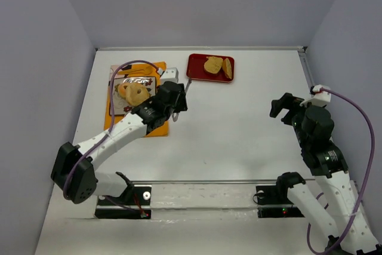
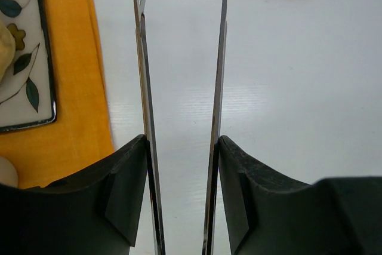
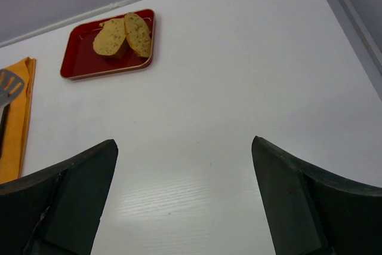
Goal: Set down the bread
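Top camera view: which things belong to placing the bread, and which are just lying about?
Part of the job: left gripper, holding the tongs; bread slices on the red tray; patterned plate holding bread pieces.
Just there: orange mat under the plate; right gripper, open and empty.

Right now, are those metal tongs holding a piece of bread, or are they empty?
Empty. The tongs show two blades standing apart, with only bare table between them right up to the tips.

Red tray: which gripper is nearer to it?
Left. The left gripper, holding tongs, is close to the red tray, near-left of it; the right gripper is far to its right.
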`<action>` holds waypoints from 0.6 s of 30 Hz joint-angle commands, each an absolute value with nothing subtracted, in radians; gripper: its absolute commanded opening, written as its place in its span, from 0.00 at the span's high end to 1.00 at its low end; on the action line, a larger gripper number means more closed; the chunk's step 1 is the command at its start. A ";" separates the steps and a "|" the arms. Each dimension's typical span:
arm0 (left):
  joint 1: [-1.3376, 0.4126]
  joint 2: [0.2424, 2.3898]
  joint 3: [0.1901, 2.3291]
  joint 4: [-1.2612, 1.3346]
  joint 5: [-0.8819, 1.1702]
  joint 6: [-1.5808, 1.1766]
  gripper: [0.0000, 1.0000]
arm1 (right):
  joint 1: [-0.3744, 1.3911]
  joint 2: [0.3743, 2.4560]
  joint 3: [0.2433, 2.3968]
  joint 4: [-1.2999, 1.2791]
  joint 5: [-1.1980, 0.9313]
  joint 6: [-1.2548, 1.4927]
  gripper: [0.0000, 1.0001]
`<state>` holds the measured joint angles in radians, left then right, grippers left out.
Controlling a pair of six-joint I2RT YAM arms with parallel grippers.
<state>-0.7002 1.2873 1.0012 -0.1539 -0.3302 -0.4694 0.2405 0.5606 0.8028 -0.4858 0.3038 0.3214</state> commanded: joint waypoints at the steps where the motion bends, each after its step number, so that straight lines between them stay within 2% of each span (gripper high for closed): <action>1: -0.742 1.333 0.945 0.016 -0.391 -0.508 0.42 | 0.239 0.580 0.796 -0.440 0.356 0.328 0.00; 6: -0.805 1.482 0.948 0.071 -0.410 -0.538 0.38 | 0.239 0.607 0.804 -0.443 0.368 0.331 0.00; 15: -0.833 1.652 0.995 0.002 -0.451 -0.580 0.33 | 0.239 0.592 0.799 -0.449 0.377 0.328 0.00; 18: -0.850 1.658 1.006 0.003 -0.442 -0.580 0.20 | 0.239 0.589 0.798 -0.451 0.376 0.327 0.00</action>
